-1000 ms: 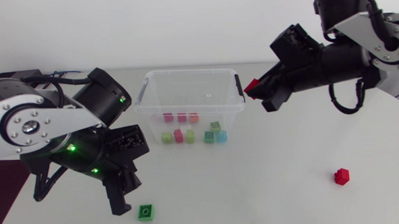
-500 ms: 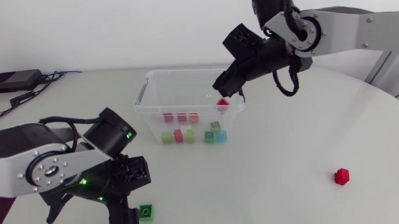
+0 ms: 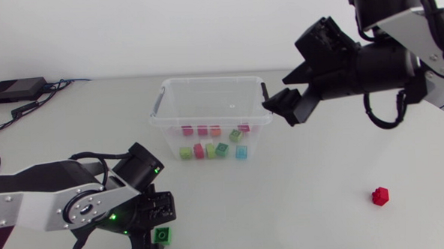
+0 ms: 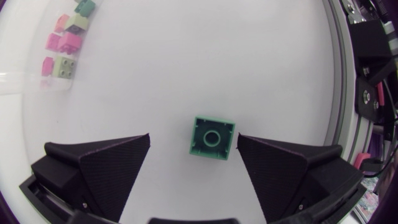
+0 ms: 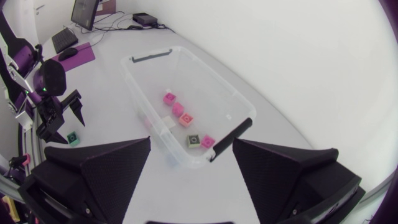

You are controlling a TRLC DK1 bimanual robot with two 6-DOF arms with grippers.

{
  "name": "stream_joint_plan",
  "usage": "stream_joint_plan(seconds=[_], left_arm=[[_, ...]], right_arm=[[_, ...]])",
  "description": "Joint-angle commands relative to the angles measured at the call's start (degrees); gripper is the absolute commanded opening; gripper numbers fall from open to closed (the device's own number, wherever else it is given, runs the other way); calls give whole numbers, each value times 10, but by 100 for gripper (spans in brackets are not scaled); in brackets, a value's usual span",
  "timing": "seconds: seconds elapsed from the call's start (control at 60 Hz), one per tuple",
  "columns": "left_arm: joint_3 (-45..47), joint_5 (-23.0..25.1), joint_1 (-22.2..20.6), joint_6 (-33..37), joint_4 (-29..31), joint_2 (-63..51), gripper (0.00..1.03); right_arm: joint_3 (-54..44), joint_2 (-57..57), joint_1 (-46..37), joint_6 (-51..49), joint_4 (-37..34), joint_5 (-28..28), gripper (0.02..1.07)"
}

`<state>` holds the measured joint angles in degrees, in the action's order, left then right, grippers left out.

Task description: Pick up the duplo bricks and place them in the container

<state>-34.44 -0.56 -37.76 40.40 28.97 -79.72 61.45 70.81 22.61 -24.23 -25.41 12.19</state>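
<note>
White desk (image 3: 324, 225), plain pale wall behind, and the clear container (image 3: 212, 80) sits upper middle of the head view with a scatter of pink, green and blue bricks (image 3: 208, 149) inside. Down at the lower left, the left pincer (image 4: 194, 140) hangs wide open over the green brick (image 4: 212, 138), which lies on the desk between the fingers, touched by neither.

The danger: the brick sits closer to one finger than the other and a little skewed. That finger may land first and shove or twist it out of the grasp.

The right pincer (image 5: 191, 143) is open and empty, beside the container's right end. The red brick (image 3: 380, 196) waits alone at the lower right, well apart.

Hard to judge: in the head view the arm hides the left fingertips, so their height above the desk is unclear. The bricks in the container blur through its wall, so I can't count them reliably.
</note>
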Motion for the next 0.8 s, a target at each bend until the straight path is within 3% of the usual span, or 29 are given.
stream_joint_plan(seconds=[0.0,0.05,0.117,0.15,0.183,0.217,0.3,0.417,0.617,0.75,0.783], left_arm=[[17,-3,-7,13,-3,-18,94],[17,-3,-8,13,-8,-21,91],[19,-3,-7,13,-18,-26,78],[20,-3,-7,11,-23,-29,66],[22,-2,-7,9,-31,-29,45],[21,3,-4,8,-36,-29,36],[20,28,6,10,-33,-31,29],[9,43,15,13,-13,-21,27],[-86,79,29,6,108,136,27],[-179,102,43,-29,116,157,27],[-203,104,54,-58,86,152,28]], right_arm=[[-43,-30,-16,-11,-12,7,98],[-63,-49,-30,-13,-12,17,98],[-95,-75,-45,-15,-13,23,98],[-110,-89,-51,-19,-13,27,98],[-128,-105,-59,-19,-14,28,98],[-145,-120,-64,-22,-14,28,98],[-186,-153,-81,-31,-15,31,98],[-215,-173,-122,-48,-17,51,98],[-259,-182,-199,-75,-10,94,98],[-282,-172,-216,-81,6,96,98],[-292,-170,-219,-86,8,97,98]])
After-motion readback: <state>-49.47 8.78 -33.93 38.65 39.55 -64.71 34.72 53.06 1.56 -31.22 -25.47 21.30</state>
